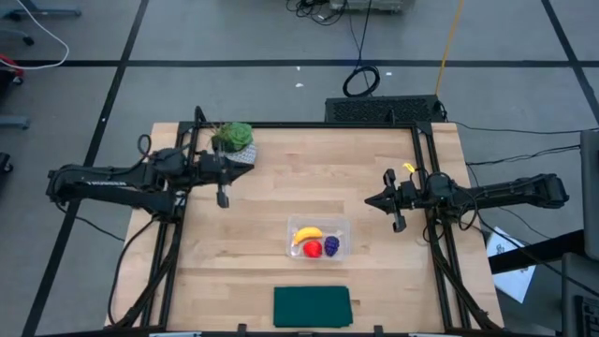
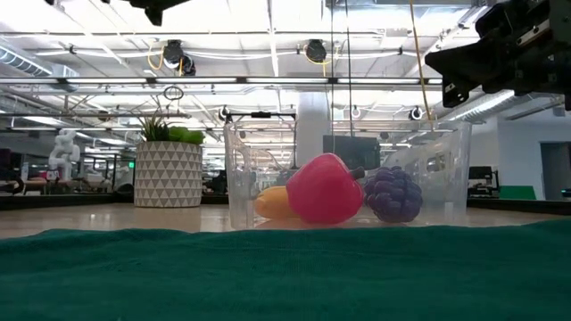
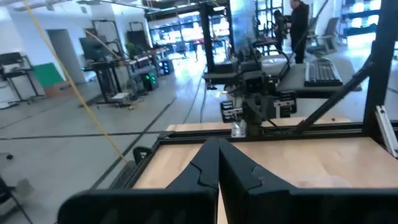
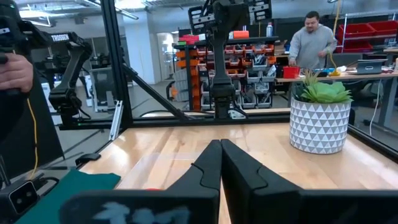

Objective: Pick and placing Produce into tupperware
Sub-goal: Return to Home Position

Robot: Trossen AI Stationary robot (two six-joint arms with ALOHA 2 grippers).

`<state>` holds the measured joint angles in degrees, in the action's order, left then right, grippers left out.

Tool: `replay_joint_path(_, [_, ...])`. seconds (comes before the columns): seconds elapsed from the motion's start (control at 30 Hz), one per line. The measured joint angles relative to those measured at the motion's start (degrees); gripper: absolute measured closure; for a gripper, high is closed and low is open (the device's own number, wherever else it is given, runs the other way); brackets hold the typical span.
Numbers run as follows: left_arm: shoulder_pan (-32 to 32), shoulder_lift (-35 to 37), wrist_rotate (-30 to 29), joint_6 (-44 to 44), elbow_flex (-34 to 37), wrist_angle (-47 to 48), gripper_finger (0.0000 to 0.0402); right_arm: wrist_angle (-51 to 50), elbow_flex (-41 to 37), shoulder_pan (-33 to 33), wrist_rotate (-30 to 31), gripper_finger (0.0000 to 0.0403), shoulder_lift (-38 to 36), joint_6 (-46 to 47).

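Left hand [image 3: 217,158] hung at the counter's [image 1: 281,187] 10 o'clock, beside the potted plant [image 1: 232,139], fingers pressed together, holding nothing. Tupperware [image 1: 344,226] sat toward 5 o'clock from centre, with banana [image 1: 307,234], red fruit [image 1: 312,249] and grapes [image 1: 331,246] all inside it. Right hand [image 4: 221,158] hung at 3 o'clock, fingers together, empty. Placing looked done; likely only the arms' retreat home was left.

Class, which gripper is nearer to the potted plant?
Left. The left gripper sits just beside the potted plant; the right gripper hangs across the table, far from it.
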<state>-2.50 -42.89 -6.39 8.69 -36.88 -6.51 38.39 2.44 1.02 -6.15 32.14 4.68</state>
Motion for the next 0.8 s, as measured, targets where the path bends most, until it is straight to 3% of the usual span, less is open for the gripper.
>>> replay_joint_path(0.1, [0.0,2.35,0.31,-0.08,1.93,-0.06,0.0401,-0.38,0.0,0.0,-0.01,0.0403,0.0,-0.12])
replay_joint_path(0.23, [0.01,4.08,4.92,0.1,5.2,-1.42,0.0401,-0.44,-0.01,0.01,0.0,0.0403,0.0,-0.17])
replay_joint_path(0.37, [-0.13,4.39,-1.33,-3.64,8.58,-4.16,0.0401,-0.44,0.0,0.01,0.01,0.0403,0.0,0.01])
replay_joint_path(0.53, [0.0,4.8,-4.89,-3.52,11.55,-5.64,0.0401,-0.44,0.0,0.02,0.02,0.0403,0.0,0.62])
replay_joint_path(0.8, [0.0,9.64,-2.38,-1.26,17.67,-13.11,0.0401,-0.44,0.0,0.02,-0.06,0.0403,0.0,0.53])
